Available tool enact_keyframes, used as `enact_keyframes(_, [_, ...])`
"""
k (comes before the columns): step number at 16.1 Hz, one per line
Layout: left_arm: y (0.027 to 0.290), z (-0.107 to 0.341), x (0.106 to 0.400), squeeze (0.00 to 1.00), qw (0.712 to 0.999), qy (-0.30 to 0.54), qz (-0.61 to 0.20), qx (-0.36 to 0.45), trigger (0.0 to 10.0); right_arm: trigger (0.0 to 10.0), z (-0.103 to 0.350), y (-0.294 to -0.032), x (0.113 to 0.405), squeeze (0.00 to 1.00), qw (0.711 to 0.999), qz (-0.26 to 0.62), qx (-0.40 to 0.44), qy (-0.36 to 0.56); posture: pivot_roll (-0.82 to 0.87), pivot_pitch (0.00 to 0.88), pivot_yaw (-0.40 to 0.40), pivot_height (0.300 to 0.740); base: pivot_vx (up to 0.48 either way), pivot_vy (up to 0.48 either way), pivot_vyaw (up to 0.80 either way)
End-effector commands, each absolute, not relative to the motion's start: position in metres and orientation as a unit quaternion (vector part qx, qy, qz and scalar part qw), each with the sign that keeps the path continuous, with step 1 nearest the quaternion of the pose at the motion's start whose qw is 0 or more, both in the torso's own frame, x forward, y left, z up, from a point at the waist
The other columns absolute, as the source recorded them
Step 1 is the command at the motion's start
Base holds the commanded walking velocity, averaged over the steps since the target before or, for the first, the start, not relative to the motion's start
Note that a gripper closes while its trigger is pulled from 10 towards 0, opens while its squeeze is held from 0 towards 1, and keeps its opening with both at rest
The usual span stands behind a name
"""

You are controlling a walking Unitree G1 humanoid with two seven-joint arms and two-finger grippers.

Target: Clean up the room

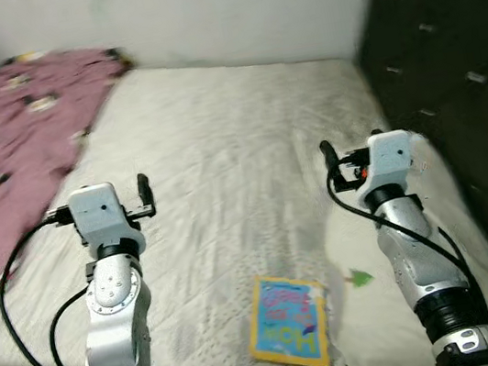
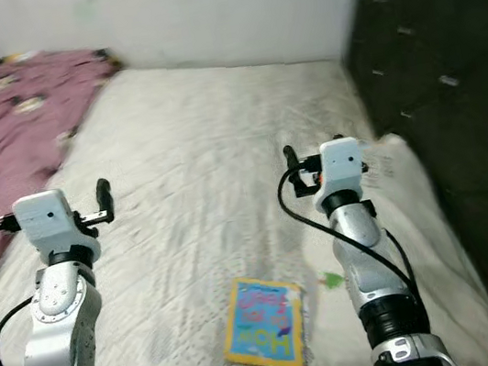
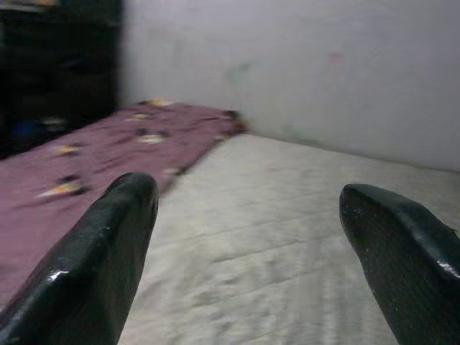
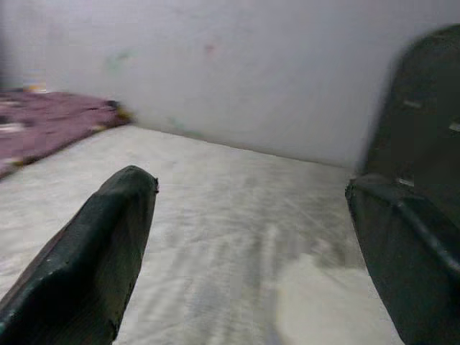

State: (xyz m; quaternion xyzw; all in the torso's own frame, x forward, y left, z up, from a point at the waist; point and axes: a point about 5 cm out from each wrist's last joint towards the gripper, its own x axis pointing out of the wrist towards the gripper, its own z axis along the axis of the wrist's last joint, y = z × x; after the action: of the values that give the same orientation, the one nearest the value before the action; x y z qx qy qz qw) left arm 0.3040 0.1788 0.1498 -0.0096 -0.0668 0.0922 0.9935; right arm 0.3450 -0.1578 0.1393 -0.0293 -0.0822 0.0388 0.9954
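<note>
I had both arms raised over the mattress (image 1: 247, 145), and neither held anything. The left gripper (image 3: 248, 237) had its two black fingers spread wide with only bare bedding between them; the right gripper (image 4: 251, 237) was just as wide open and just as empty.

The thing I judged worth tidying was the book (image 1: 289, 322), blue with a yellow border, lying flat near the front edge of the mattress. In the head view it sat at about six o'clock, between the two arms and nearer the robot than either gripper, so both tools pointed past it toward the wall. From the right gripper it lay toward seven o'clock; from the left, toward five. I judged the right arm slightly nearer, though the picture was soft and the margin was small. Its long side ran roughly away from the robot, tilted a little.

A small green scrap (image 1: 359, 277) lay just beside the book, toward the right arm. A purple blanket (image 1: 5, 137) covered the mattress at ten o'clock, well apart from both grippers.
</note>
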Motion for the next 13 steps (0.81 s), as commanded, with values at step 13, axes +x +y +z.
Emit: enact_keyframes(13, [0.1723,0.1474,0.3083,0.0,0.995,-0.066,0.078,-0.018,10.0,10.0,0.1403,-0.1562,0.348,0.0,0.995,0.044,-0.032,-0.086,0.01,0.0,-0.013,0.74,0.0,0.313,0.0])
